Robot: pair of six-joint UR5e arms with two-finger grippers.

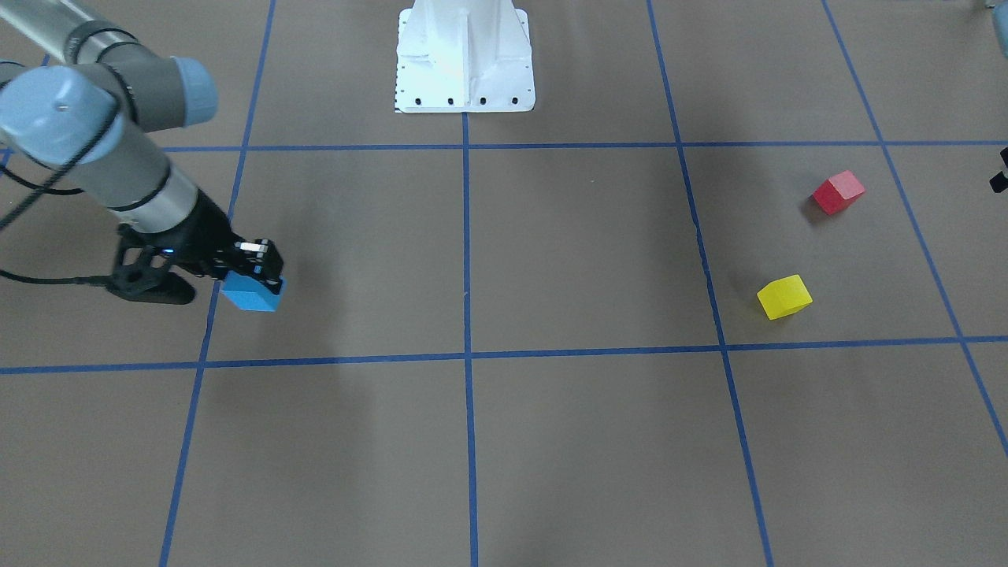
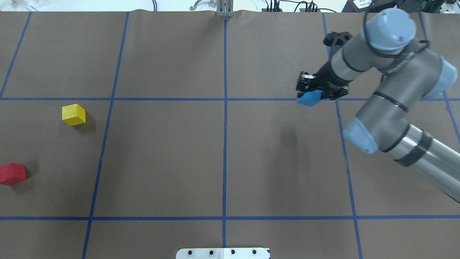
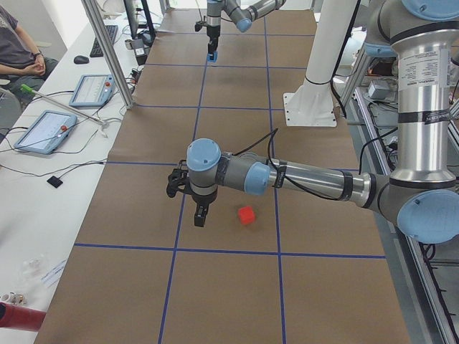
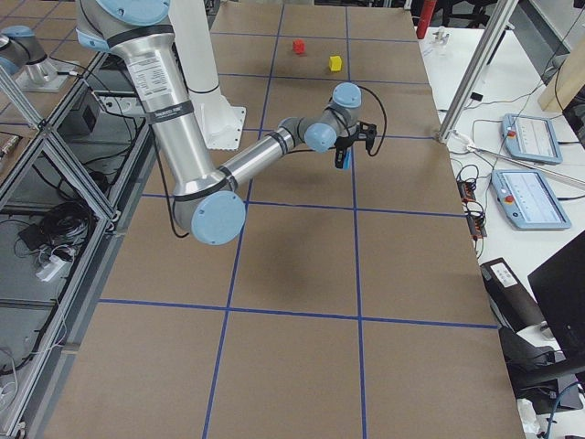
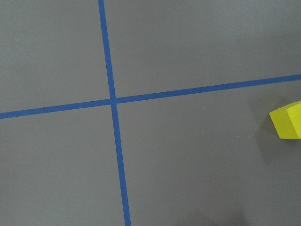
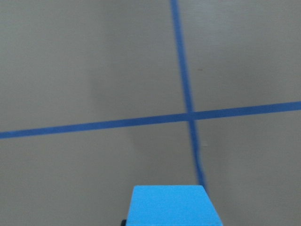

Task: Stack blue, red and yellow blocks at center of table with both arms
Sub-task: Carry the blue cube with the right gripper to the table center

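While the right gripper (image 2: 309, 90) hangs over the robot's right side of the table (image 2: 161, 162), we see its fingers pinching the blue block (image 2: 309, 98) from two sides. The block juts out just below the fingertips. It seems to be raised off the brown paper, since its shadow falls apart from it. From the right wrist we see the block's top face directly under the fingers, with a crossing of blue tape lines (image 6: 189, 115) on the paper beyond it.

The yellow block (image 2: 73, 114) and the red block (image 2: 12, 173) rest on the paper well apart from those fingers, across the table's middle. Between them and the fingers we see only brown paper and the tape grid. The red block lies nearer the robot than the yellow one. The white base plate (image 1: 465, 55) stands on the robot's edge of the table, well to the side of the right fingers.

The left gripper (image 3: 201, 217) points down with its fingers high above the paper. We cannot tell whether these fingers are spread or pressed together. From the left wrist, the yellow block sits at the frame's right edge, near another tape crossing.
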